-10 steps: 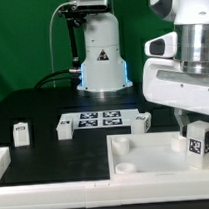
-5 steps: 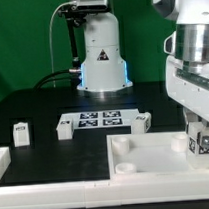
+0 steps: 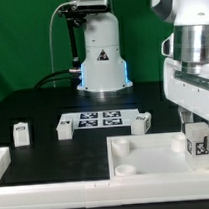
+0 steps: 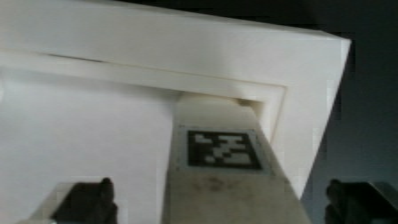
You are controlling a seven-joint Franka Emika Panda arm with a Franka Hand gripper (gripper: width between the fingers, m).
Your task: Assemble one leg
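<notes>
The marker board (image 3: 91, 119) lies flat; the white tray-like piece (image 3: 146, 155) seems nearer the camera.

Exterior camera sits low at the table's (image 3: 53, 106) front edge, facing the arm's base. Wrist camera looks close down the gripper (image 4: 214, 205). Both catch the tagged leg (image 3: 198, 143).

Exterior view evenly lit, green background, whites near glare; wrist view soft, blurred, grainy.

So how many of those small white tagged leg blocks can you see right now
4: one leg far on the exterior view's left, one beside the marker board, one at its other end, one in the gripper. Others may be hidden.
</notes>
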